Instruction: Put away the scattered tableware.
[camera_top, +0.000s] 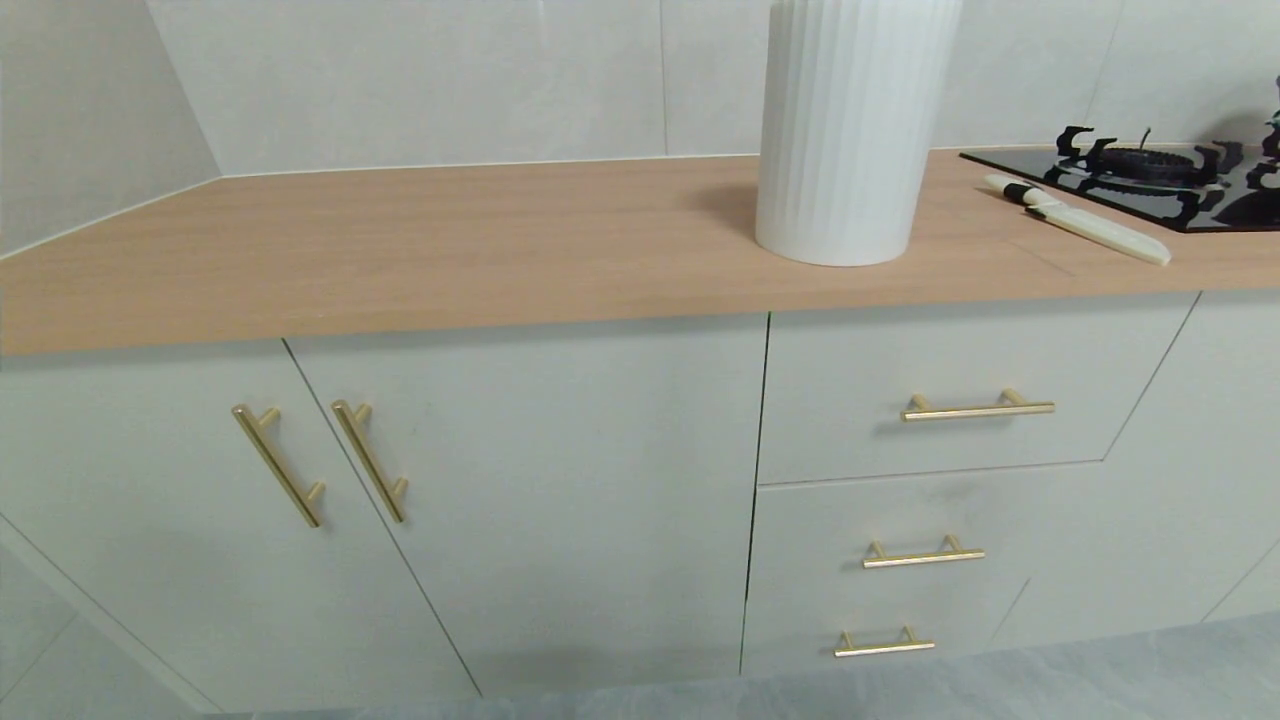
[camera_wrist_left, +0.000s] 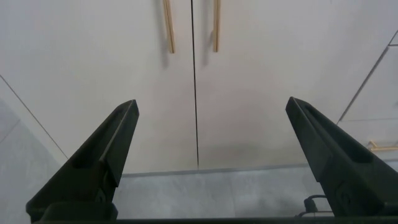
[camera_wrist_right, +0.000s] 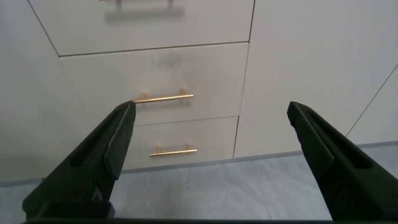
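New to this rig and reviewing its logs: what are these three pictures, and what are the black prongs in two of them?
It is a wheeled robot with two arms, each ending in a two-fingered gripper. The wide picture comes from a camera on its head, looking down at a wooden counter. On it stand a ribbed white container and, beside a black stove, a white-bladed knife. The other two pictures come from cameras on the wrists, and the black prongs are each gripper's fingers. The left gripper faces two cupboard doors. The right gripper faces the drawers. Both are open and hold nothing.
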